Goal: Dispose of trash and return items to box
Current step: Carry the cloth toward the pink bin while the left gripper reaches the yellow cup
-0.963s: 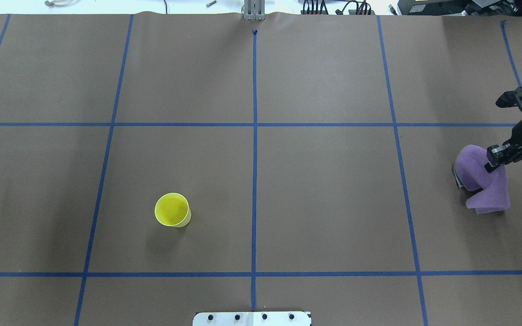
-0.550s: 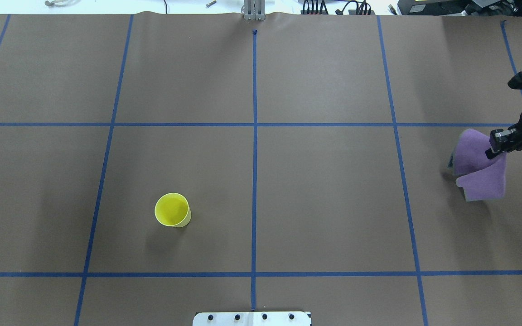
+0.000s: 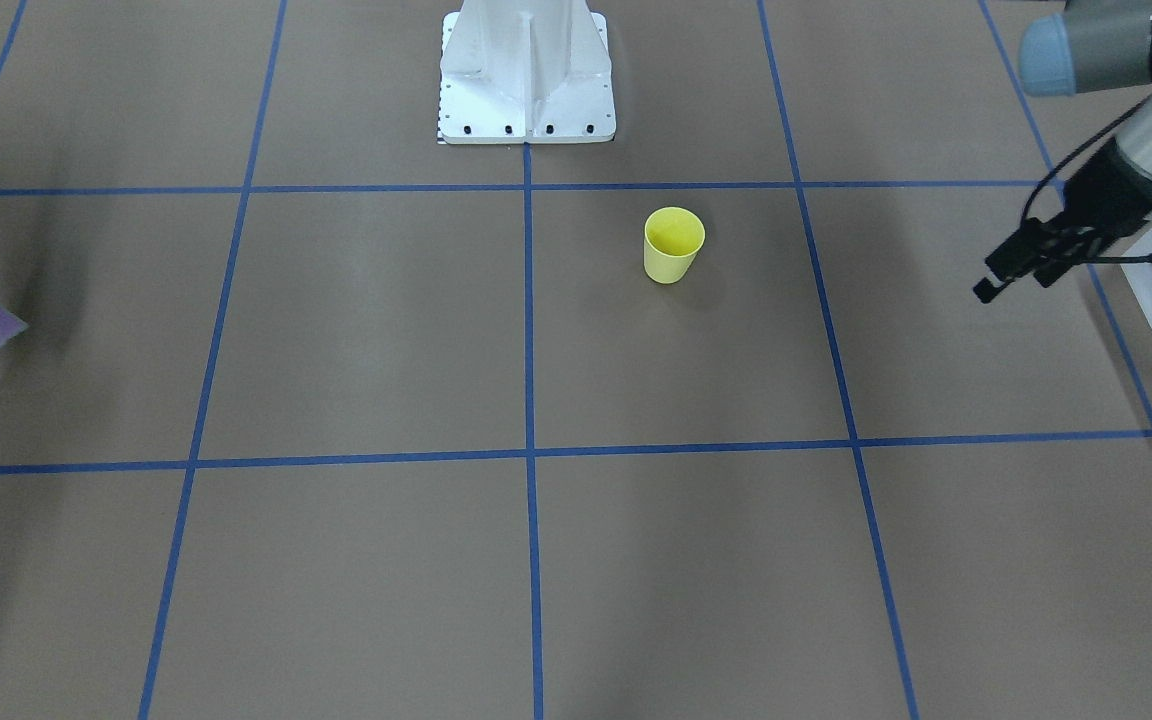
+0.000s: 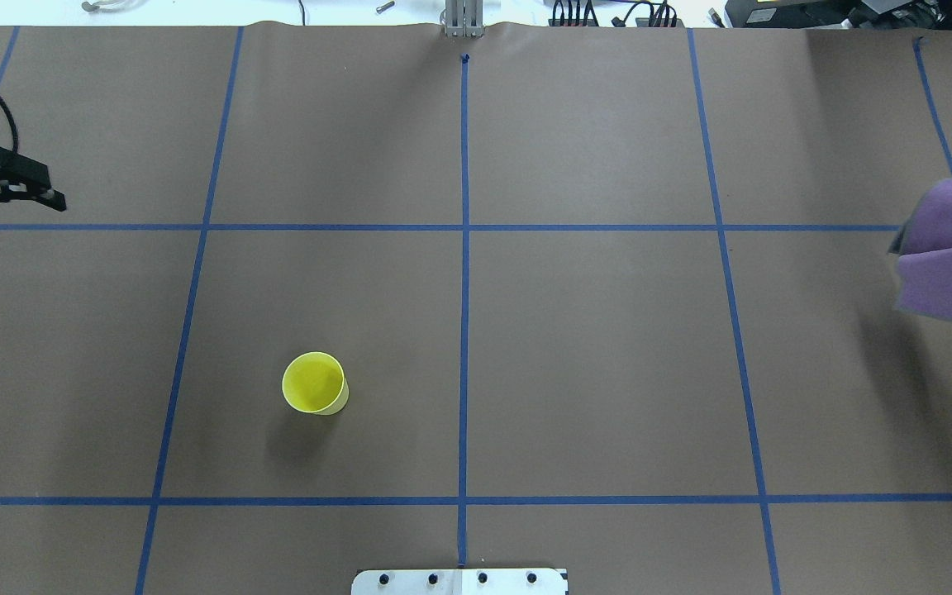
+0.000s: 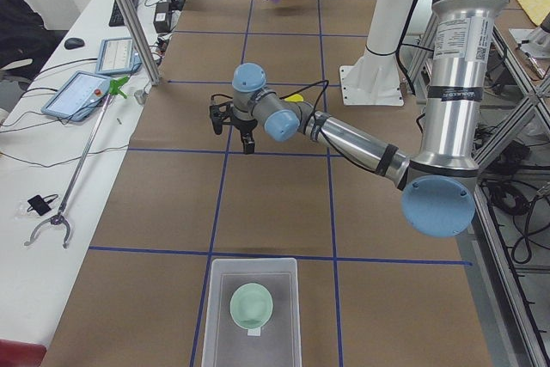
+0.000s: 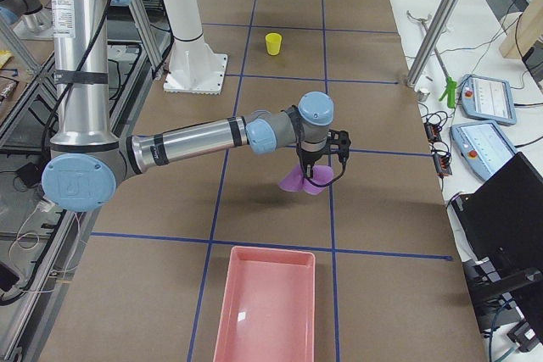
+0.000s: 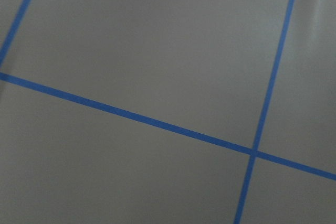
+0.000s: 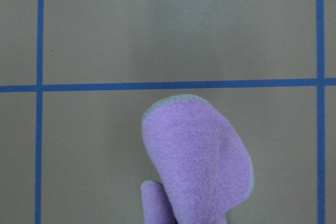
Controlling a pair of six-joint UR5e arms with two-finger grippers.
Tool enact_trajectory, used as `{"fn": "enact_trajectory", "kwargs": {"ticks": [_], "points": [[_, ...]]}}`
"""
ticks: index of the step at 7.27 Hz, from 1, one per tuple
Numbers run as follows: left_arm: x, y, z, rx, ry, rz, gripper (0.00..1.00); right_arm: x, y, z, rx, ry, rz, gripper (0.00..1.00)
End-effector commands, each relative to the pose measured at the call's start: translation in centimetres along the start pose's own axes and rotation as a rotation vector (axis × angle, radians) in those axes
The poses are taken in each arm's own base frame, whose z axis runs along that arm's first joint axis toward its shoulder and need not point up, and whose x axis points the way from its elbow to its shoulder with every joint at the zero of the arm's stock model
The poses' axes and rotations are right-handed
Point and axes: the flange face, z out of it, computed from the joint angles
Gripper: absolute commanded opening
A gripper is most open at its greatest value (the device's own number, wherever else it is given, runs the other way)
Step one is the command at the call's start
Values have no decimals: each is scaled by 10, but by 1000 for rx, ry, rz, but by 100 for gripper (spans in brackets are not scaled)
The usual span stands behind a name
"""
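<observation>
The yellow cup [image 4: 315,394] stands upright on the brown table, left of centre; it also shows in the front view [image 3: 673,245]. The mint-green bowl [image 5: 252,306] lies inside the translucent box [image 5: 218,298] at the table's left end. My left gripper [image 4: 23,216] is open and empty, hovering between box and cup [image 5: 232,137]. My right gripper [image 6: 314,177] is shut on a purple cloth [image 4: 943,264] and holds it above the table at the far right, near the overhead view's edge. The cloth hangs folded in the right wrist view [image 8: 202,161].
A pink tray [image 6: 263,311] sits at the table's right end, beyond the cloth. The white robot pedestal [image 3: 526,80] stands at the near middle edge. Blue tape lines grid the brown table. Tablets and a grabber tool lie on the side bench [image 5: 86,92].
My right gripper has lifted the purple cloth off the table and carried it right and further back. My left gripper has come into the overhead view at the left edge.
</observation>
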Motion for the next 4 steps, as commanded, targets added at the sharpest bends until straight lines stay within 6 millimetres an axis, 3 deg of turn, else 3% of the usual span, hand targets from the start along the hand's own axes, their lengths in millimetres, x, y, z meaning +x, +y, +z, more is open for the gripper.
{"fn": "enact_trajectory", "kwargs": {"ticks": [1, 3, 4], "points": [[69, 66, 24, -15, 33, -47, 98, 67, 2, -50, -10, 54, -52, 0], [118, 123, 65, -10, 34, -45, 98, 104, -1, -95, 19, 149, -73, 0], [130, 146, 78, -30, 34, -39, 98, 121, 5, -109, 43, 166, -55, 0]]}}
